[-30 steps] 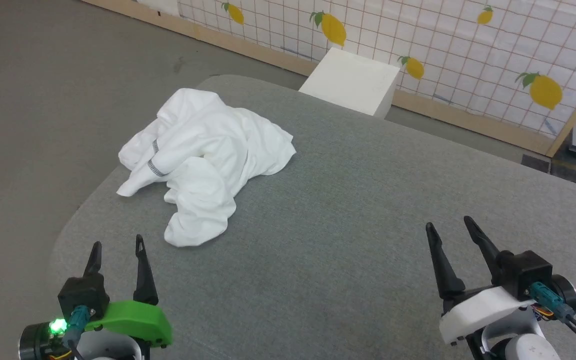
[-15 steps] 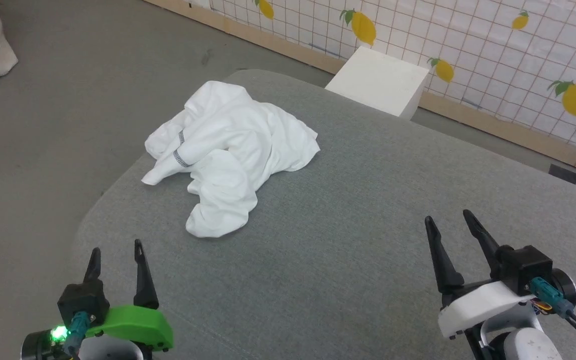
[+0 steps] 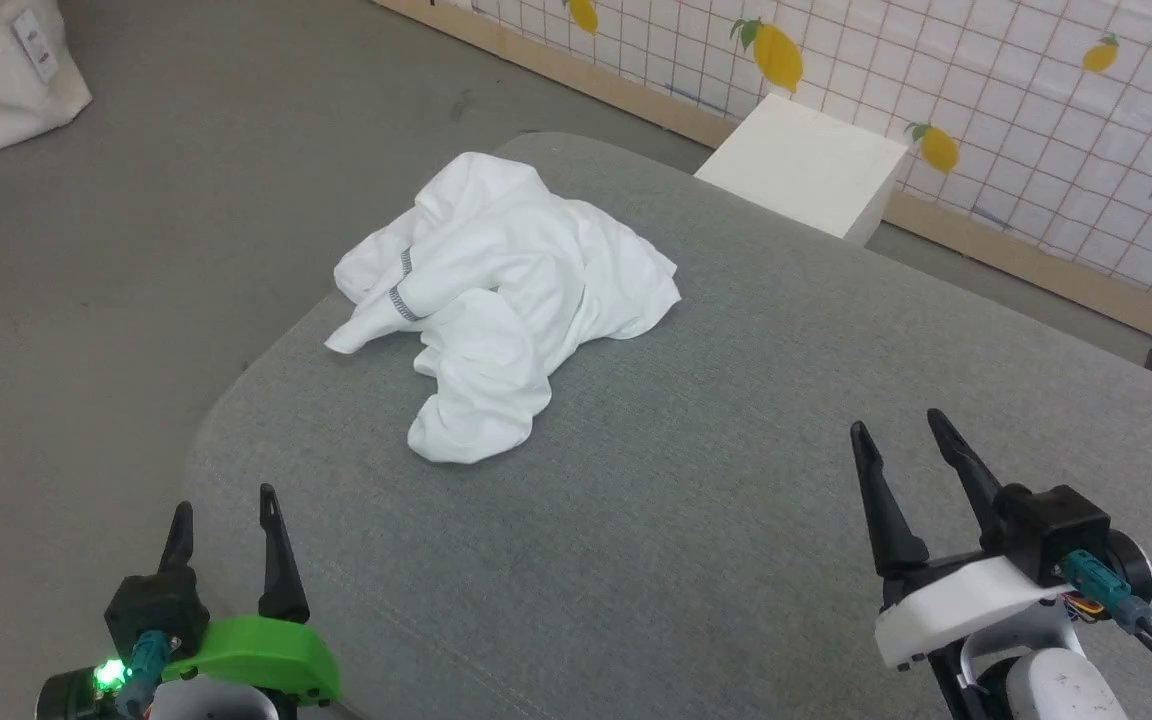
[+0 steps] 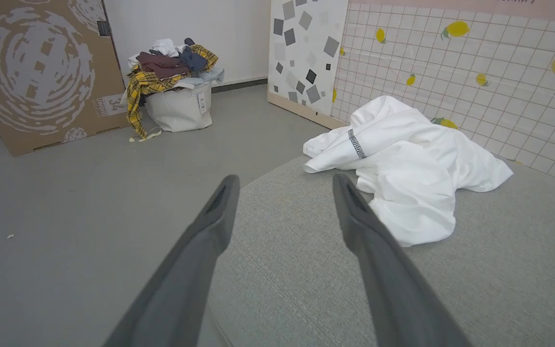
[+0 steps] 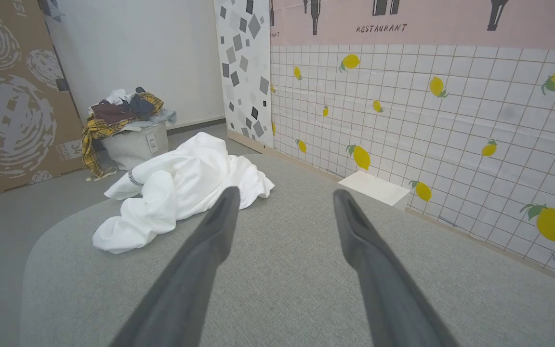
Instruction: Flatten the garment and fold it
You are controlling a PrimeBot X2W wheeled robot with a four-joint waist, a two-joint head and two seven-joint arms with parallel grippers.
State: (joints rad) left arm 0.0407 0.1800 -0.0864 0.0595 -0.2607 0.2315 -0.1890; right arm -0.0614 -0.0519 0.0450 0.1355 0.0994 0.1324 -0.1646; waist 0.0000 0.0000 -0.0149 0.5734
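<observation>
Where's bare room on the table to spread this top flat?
The table is bare from the garment across to the right gripper and down to the left gripper. Crowded only at the far left corner, where the garment lies crumpled.

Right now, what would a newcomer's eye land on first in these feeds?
The crumpled white garment heaped near the far left corner of the grey padded table, a dark zigzag-stitched cuff on its left side. Then the left gripper and right gripper, both open and empty at the table's near side, apart from the cloth. Behind, the lemon-print wall stands out.
</observation>
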